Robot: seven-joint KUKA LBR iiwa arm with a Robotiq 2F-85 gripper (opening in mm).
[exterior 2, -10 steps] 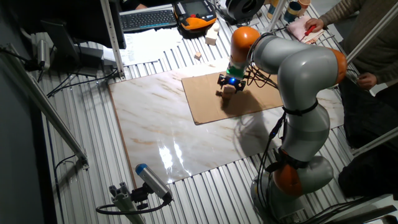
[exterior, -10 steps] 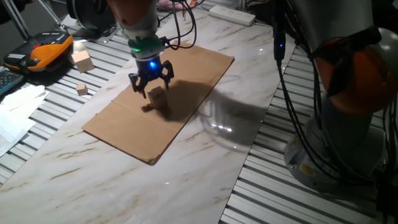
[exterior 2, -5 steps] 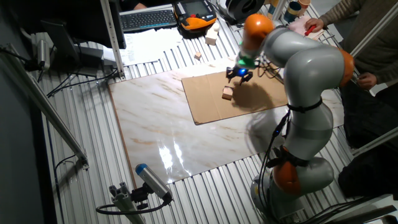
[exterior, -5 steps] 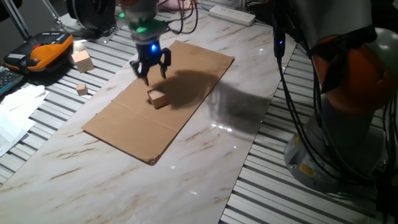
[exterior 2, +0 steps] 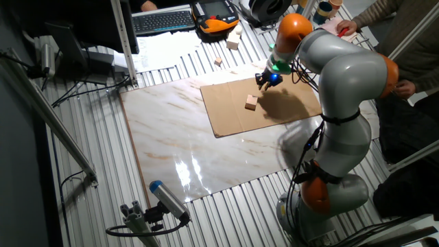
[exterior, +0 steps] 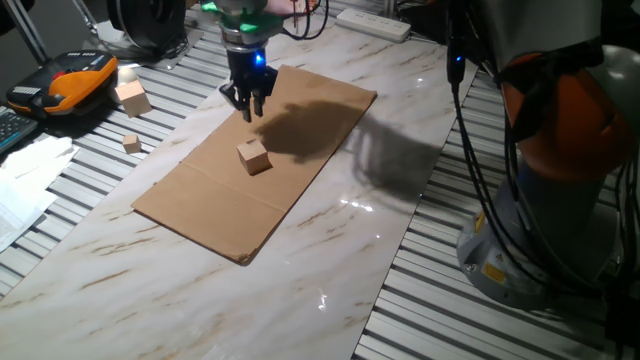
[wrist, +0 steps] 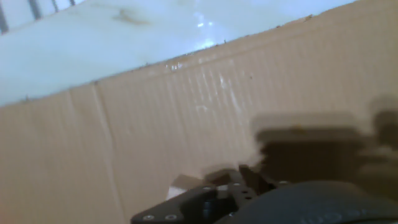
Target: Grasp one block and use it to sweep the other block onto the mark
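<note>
A pale wooden cube [exterior: 254, 156] sits alone on the brown cardboard sheet [exterior: 200, 195]; it also shows in the other fixed view [exterior 2: 251, 102]. My gripper [exterior: 248, 104] hangs above the far part of the cardboard, behind the cube and apart from it, with nothing seen between its fingers; it also shows in the other fixed view [exterior 2: 266, 81]. The fingers are close together. In the hand view a pale corner [wrist: 180, 182] peeks out beside the dark gripper body, over cardboard [wrist: 155, 124]. The dark round mark does not show in any view.
Two more wooden cubes lie off the cardboard on the ribbed surface at the left, a larger one [exterior: 131, 96] and a small one [exterior: 131, 143]. An orange-black device [exterior: 70, 80] and papers [exterior: 25, 180] lie beyond them. The robot's base [exterior: 560, 200] stands at the right.
My gripper stood low around the cube, then rose and moved toward the far end of the cardboard. The cube stays on the sheet, let go.
</note>
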